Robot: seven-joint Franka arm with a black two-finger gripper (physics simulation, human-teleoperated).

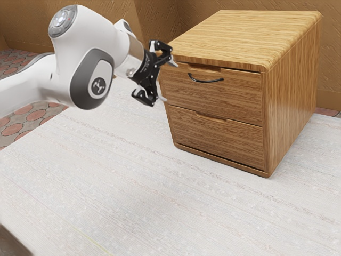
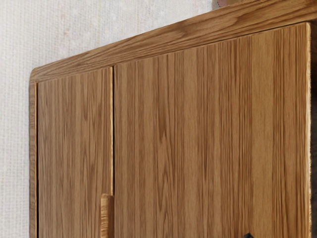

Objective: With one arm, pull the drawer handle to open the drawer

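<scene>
Gripper (image 1: 162,79) gapes near grainy wooden drawer (image 1: 229,98) with curved, perhaps metal handle (image 1: 205,80).

A narrow drawer front (image 2: 74,158) and a wide drawer front (image 2: 208,144) meet at a seam; pale rug (image 2: 29,34) lies beyond the cabinet frame (image 2: 173,35).

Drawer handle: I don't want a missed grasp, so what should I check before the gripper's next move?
1. The gripper is open: ok.
2. The gripper is lined up on the black handle: not ok. It sits toward the exterior view's left of the handle, by the front corner of the cabinet.
3. The space around the handle is free: ok.
4. The top drawer is shut and flush, ready to pull: ok.
5. The gripper is clear of the cabinet's edge: cannot tell.
</scene>
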